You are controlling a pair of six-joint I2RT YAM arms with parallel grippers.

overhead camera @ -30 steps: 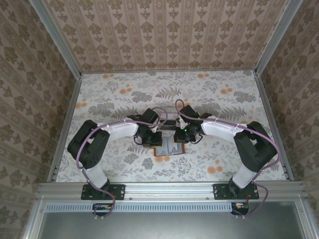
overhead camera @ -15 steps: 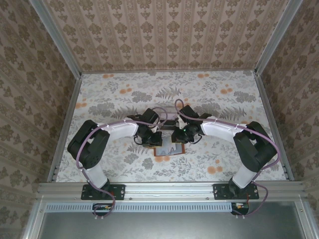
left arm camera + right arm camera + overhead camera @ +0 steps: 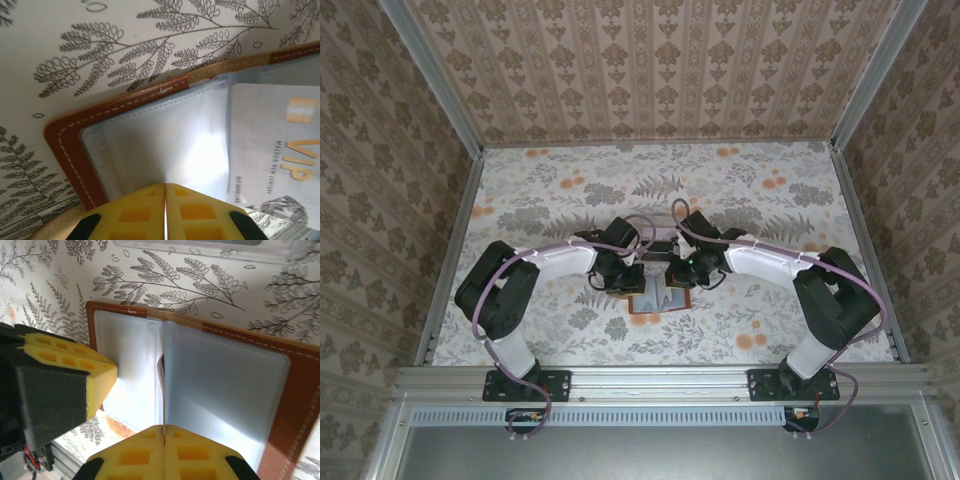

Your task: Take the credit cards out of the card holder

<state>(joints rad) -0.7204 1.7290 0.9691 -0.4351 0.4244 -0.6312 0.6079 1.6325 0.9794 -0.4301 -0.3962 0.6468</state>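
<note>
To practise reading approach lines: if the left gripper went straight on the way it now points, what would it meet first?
The card holder: the left gripper, fingers together, points at its pale inner panel and seems to touch it, though depth is unclear.

The fern-print table (image 3: 550, 190) bears the open card holder (image 3: 655, 303) — a clear tray (image 3: 200, 250) just beyond.

In gold on the silvery credit card (image 3: 265, 150): "VIP". Beneath it, a smaller line of capitals, too fine to read surely, and a serial line beginning "NO", with blurred digits.
</note>
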